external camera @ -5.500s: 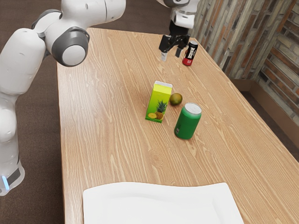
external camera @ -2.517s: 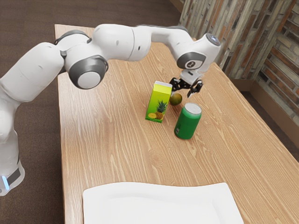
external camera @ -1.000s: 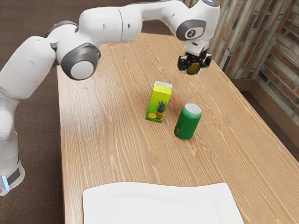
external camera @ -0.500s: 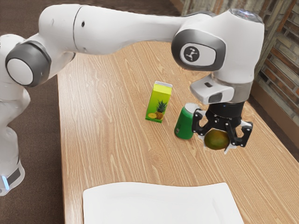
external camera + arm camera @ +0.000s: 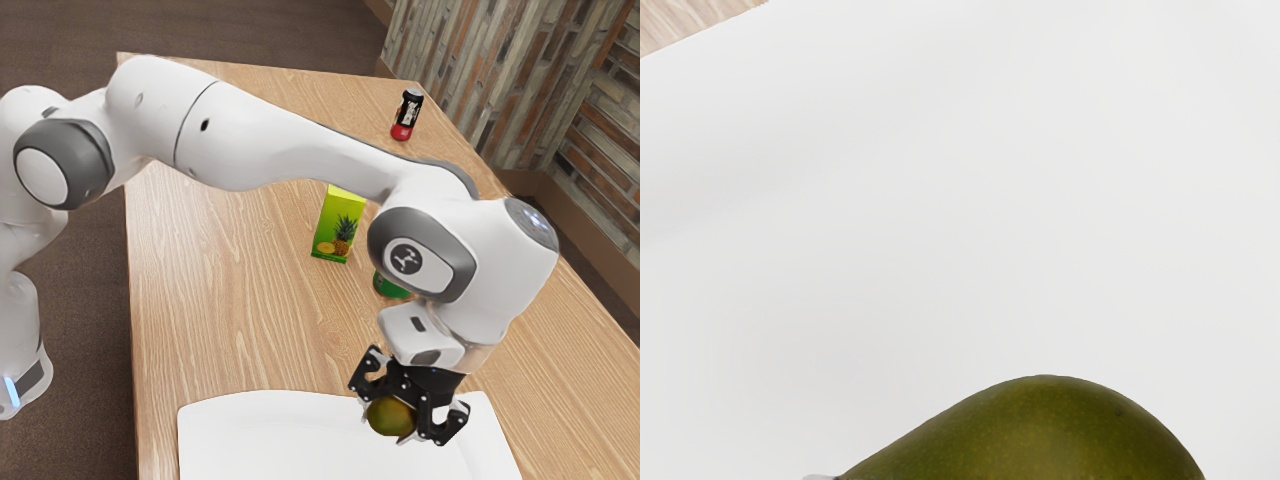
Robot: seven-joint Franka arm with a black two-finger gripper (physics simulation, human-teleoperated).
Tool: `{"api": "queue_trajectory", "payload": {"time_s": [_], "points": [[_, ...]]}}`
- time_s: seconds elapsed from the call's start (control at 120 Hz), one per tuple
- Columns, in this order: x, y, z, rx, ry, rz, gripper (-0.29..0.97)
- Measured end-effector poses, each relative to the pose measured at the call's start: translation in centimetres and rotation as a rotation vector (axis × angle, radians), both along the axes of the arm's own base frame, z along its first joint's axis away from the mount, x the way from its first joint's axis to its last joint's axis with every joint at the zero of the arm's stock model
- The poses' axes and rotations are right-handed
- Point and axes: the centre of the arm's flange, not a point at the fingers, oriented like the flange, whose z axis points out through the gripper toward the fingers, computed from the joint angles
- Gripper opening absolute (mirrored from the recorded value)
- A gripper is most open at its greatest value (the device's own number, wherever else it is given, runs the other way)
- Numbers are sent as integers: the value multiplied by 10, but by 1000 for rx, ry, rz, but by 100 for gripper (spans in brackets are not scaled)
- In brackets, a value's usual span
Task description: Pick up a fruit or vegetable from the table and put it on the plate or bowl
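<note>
Green fruit (image 5: 388, 418) hangs clamped between the gripper's (image 5: 405, 418) two fingers, over the white plate (image 5: 260, 440), long axis about level, one end tapering. Yellow-green carton (image 5: 338, 222) bears a pineapple picture; the cans' labels are unreadable

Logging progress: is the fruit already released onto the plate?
No, the tool grips the green fruit from both sides, over the white plate.

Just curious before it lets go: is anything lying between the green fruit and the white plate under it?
Nothing: the wrist view shows bare white plate under the fruit in the gripper.
</note>
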Motion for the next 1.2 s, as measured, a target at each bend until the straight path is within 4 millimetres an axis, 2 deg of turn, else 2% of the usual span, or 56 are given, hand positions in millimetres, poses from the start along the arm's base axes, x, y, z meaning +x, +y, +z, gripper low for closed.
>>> {"api": "queue_trajectory", "payload": {"time_s": [0.517, 0.842, 1.2], "points": [[1, 5, 1, -2, 20, 43, 28], [4, 10, -5, 16, 29, 62, 28], [16, 27, -7, 32, 26, 99, 28]]}}
